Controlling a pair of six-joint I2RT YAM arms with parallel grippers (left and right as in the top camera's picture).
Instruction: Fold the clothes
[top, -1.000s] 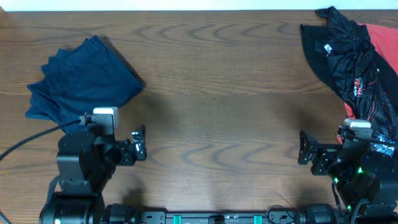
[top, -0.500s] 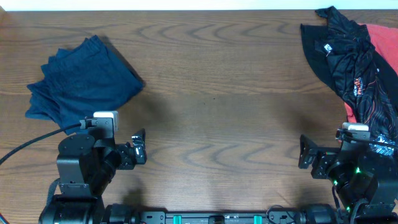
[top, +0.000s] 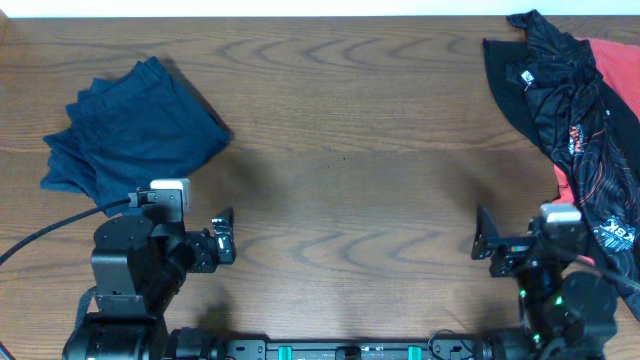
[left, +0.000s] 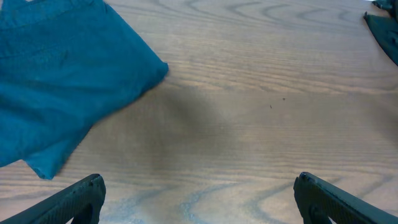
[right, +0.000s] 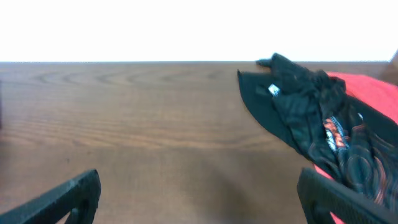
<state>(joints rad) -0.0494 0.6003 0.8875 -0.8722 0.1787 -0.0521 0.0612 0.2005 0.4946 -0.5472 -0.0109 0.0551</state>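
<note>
The navy-blue shorts (top: 130, 135) lie folded in a pile at the table's far left; they also show in the left wrist view (left: 59, 81) at the upper left. My left gripper (top: 224, 235) is open and empty, low at the front left, below and right of the shorts. In the left wrist view the gripper (left: 199, 196) frames bare wood. My right gripper (top: 483, 240) is open and empty at the front right; in the right wrist view the gripper (right: 199, 196) hangs over bare table.
A crumpled black and red garment (top: 580, 110) lies along the right edge, also in the right wrist view (right: 317, 118). A black cable (top: 50, 225) runs from the left arm off the left edge. The wooden table (top: 350, 150) spans the view.
The right arm has shifted slightly left and turned, its gripper a little further left. The left arm has barely moved and is now still. The clothes have not moved.
</note>
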